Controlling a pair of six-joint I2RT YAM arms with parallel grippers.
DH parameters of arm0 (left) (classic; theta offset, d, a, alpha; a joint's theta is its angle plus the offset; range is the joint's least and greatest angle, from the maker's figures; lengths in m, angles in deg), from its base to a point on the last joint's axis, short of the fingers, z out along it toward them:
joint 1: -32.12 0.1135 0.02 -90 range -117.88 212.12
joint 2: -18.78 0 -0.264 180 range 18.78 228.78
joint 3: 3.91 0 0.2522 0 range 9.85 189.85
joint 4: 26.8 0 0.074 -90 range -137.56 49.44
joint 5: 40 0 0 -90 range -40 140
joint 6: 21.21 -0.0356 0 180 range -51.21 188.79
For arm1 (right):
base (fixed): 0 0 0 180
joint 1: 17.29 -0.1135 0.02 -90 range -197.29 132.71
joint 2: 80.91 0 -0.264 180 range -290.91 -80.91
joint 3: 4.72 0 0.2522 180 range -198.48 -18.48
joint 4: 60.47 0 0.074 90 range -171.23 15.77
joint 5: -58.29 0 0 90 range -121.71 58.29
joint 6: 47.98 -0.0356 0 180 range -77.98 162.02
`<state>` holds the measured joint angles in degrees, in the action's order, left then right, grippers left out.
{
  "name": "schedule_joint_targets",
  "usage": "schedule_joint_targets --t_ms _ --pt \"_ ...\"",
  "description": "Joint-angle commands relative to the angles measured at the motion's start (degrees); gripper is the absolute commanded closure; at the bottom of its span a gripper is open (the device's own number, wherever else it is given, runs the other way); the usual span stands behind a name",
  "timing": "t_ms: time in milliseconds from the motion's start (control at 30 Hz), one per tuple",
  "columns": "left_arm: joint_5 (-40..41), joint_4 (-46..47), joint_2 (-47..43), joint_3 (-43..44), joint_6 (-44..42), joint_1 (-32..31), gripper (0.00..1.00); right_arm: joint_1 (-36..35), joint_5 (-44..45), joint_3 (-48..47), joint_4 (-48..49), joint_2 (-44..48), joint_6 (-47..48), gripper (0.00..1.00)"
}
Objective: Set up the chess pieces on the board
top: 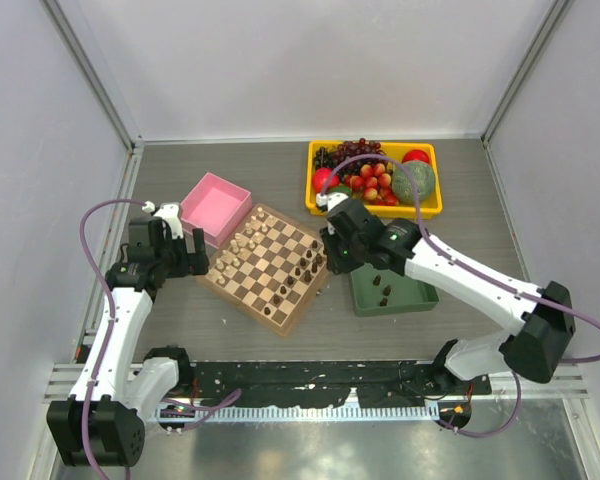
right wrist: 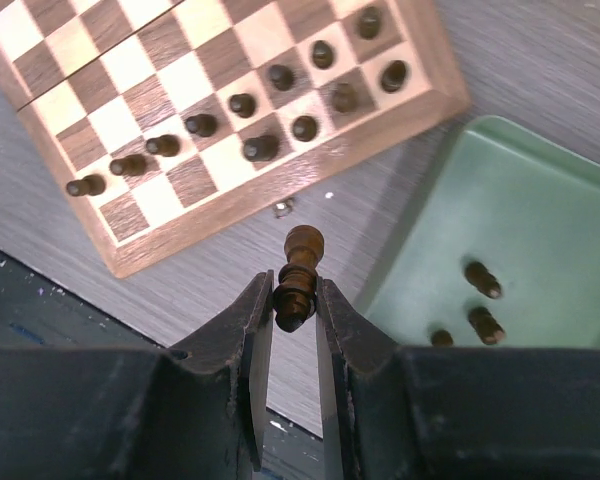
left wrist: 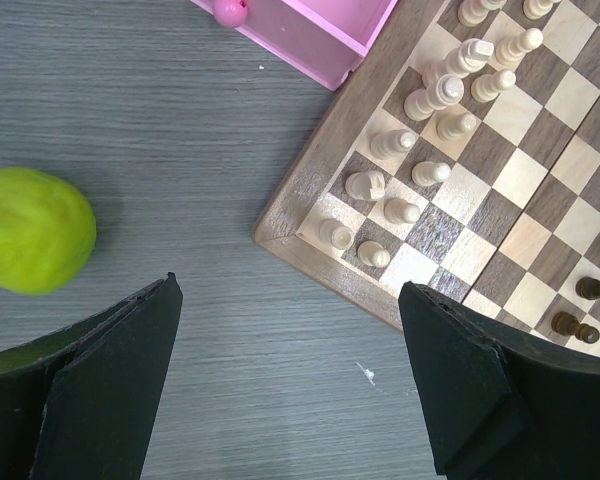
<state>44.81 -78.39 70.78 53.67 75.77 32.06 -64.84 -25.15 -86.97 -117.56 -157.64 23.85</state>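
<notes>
Dark turned-wood chess piece (right wrist: 300, 275) clenched in right jaws | left jaws released wide | checkered wooden board (right wrist: 110, 120)

Top view high, looking down from behind, wrist views close, downward, all sharing the board (top: 268, 270)

Left arm (top: 118, 320): rises far from its base, elbow bent, wrist turned right. Left gripper (left wrist: 290, 300): jaws wide apart, nothing between them. Right arm (top: 470, 280): stretched far and left from its base, wrist apparently angled down; fingertips hidden from above. Right gripper (right wrist: 294, 300): jaws pinched narrowly on a dark piece (right wrist: 303, 245).
</notes>
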Motion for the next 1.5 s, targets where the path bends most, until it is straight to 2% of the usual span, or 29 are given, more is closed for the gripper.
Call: schedule_joint_targets --t_ms 0,300,633,1467 --pt "-0.7 0.3 -0.86 2.15 -0.66 -0.21 0.01 -3.86 -2.25 -3.23 1.84 -4.12 -0.99 0.83" --pt "-1.14 0.38 -0.86 2.07 -0.66 -0.21 0.01 -8.17 -3.4 -4.72 4.84 -11.41 -0.99 0.83" --pt "-0.79 0.3 -0.94 2.07 -0.74 -0.21 0.01 -8.61 -3.32 -7.01 6.94 -17.66 1.91 0.83" --pt "-0.17 0.21 -0.77 2.15 -0.83 -0.21 0.01 -9.75 -0.59 -7.62 9.05 -22.59 2.09 0.82"
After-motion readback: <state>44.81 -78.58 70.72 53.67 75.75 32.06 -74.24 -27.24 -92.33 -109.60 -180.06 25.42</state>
